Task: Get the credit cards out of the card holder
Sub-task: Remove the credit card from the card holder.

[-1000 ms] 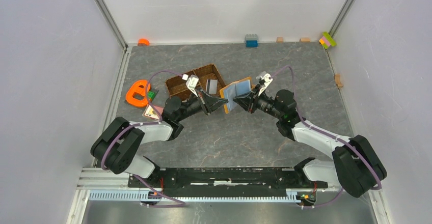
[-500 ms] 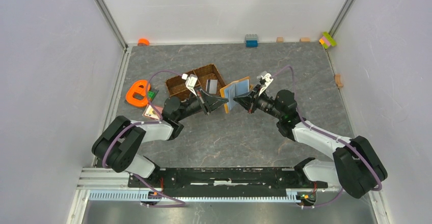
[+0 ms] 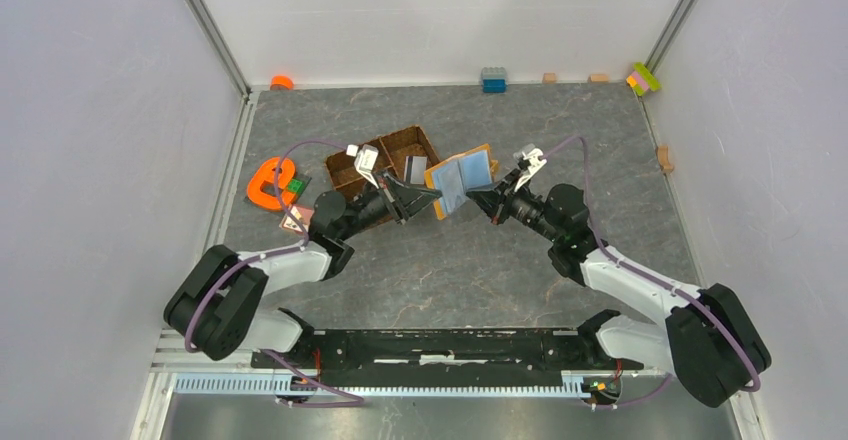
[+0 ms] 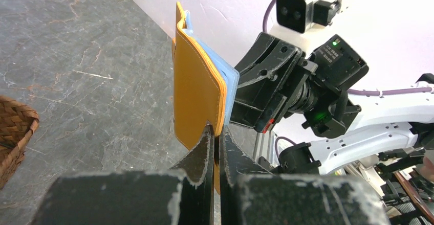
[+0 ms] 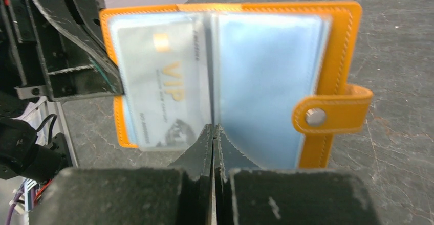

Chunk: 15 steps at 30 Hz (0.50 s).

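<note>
The flat orange-tan folding card holder (image 3: 460, 182) hangs open and upright above the table, just right of the brown woven divided tray (image 3: 400, 137). The left gripper (image 4: 215, 133) pinches the cover edge nearest the tray. The right gripper (image 5: 213, 130), fingers pressed together, meets the blue-grey centre fold; whether it grips there cannot be told. One pale grey credit card (image 5: 164, 87) marked VIP sits in the tray-side sleeve.

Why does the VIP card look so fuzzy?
Right wrist view: the credit card sits close to the lens inside a cloudy sleeve, so it looks soft and pale; the right claw below is clearer. Left wrist view: the card holder is crisp, the wall behind glares white. Top view: evenly lit, everything small but sharp.
</note>
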Each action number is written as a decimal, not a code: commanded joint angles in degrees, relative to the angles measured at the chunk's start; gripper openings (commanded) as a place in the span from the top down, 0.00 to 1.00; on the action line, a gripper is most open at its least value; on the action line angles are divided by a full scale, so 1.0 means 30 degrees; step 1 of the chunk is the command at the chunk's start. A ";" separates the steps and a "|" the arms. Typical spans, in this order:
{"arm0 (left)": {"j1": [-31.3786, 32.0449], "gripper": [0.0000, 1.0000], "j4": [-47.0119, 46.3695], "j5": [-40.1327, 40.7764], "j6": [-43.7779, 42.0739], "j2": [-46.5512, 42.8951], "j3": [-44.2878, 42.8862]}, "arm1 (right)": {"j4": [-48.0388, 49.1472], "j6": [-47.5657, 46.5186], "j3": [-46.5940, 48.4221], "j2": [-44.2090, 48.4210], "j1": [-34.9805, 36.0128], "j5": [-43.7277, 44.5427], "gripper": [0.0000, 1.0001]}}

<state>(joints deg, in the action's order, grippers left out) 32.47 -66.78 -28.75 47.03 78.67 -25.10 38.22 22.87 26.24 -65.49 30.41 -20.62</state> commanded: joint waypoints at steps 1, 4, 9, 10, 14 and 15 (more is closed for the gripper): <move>-0.0100 0.98 0.0276 0.0909 -0.1053 -0.1090 -0.0012 | 0.0046 -0.0091 -0.0411 0.0587 -0.0199 0.0984 1.00; -0.0129 0.98 0.0349 0.0863 -0.1045 -0.1165 -0.0010 | 0.0020 0.0019 -0.0412 0.0576 -0.0365 0.1009 0.96; -0.0129 0.98 0.0369 0.0844 -0.1085 -0.1216 -0.0011 | 0.0425 -0.0061 -0.0584 0.0784 -0.0437 -0.0066 0.66; -0.0129 0.98 0.0369 0.0897 -0.1085 -0.1258 0.0017 | 0.0560 -0.0090 -0.0643 0.0859 -0.0452 -0.0349 0.59; -0.0129 0.98 0.0377 0.0818 -0.1030 -0.1236 0.0000 | 0.1407 -0.0287 -0.0905 0.1052 -0.0373 -0.1850 0.23; -0.0115 0.98 0.0391 0.0731 -0.1005 -0.1189 -0.0052 | 0.1337 -0.0435 -0.0824 0.1003 -0.0234 -0.2072 0.17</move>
<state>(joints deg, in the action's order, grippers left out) 32.32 -63.13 -27.07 45.93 76.64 -25.08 38.39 22.74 23.92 -63.75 29.19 -22.06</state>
